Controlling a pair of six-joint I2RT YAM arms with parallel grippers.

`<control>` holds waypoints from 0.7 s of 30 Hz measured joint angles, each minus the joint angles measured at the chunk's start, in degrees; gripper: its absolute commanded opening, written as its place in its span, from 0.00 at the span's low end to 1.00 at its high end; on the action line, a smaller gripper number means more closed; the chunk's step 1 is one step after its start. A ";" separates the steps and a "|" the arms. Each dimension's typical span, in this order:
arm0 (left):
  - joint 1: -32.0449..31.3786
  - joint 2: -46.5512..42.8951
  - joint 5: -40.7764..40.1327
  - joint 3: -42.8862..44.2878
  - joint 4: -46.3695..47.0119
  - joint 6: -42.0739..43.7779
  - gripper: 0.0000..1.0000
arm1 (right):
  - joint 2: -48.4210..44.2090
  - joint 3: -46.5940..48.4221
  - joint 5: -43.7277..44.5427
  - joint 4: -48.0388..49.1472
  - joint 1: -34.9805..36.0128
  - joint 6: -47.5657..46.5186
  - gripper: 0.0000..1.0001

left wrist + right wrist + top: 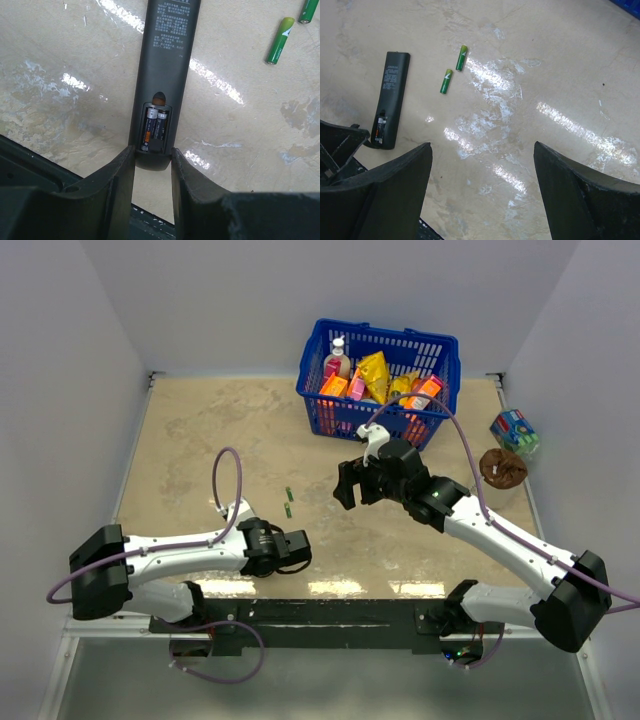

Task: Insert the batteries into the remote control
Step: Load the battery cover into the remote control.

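Observation:
The black remote control [167, 65] lies face down on the beige table, its battery bay open with two black cells [154, 129] inside. My left gripper [152, 152] has its fingers closed against both sides of the remote's near end. Two green batteries [279, 40] lie loose on the table to the remote's far right. The right wrist view shows the remote [391, 97] and both green batteries [446, 81]. My right gripper [482, 150] is wide open and empty above bare table, to the right of the batteries [289, 502]. In the top view the left gripper [298, 550] is near the front edge and the right gripper [347, 486] is at centre.
A blue basket [441, 341] full of packets stands at the back. A brown round object [502, 468] and a blue-green box [514, 428] sit at the right edge. A black rail [330, 615] runs along the table's near edge.

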 measured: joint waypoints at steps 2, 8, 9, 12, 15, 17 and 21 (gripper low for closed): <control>0.00 0.00 0.00 -0.17 0.13 0.00 0.00 | 0.00 0.00 -0.02 0.00 0.00 0.00 0.85; -0.04 0.02 0.00 -0.63 0.33 0.02 0.00 | 0.00 0.00 -0.02 0.00 0.00 0.00 0.85; -0.04 0.02 0.00 -0.63 0.37 0.02 0.00 | 0.00 0.00 0.00 0.00 0.00 -0.02 0.85; -0.04 0.04 0.00 -0.87 0.55 0.04 0.00 | 0.00 0.00 -0.02 0.00 0.00 -0.02 0.85; -0.04 0.04 -0.02 -0.87 0.59 0.04 0.00 | 0.00 0.00 -0.02 0.00 0.00 -0.02 0.85; -0.04 0.04 -0.02 -0.87 0.59 0.04 0.00 | 0.00 0.00 -0.02 0.00 0.00 -0.02 0.85; -0.04 0.04 -0.20 -0.87 0.59 0.02 0.00 | 0.00 0.00 -0.02 0.00 0.00 -0.02 0.85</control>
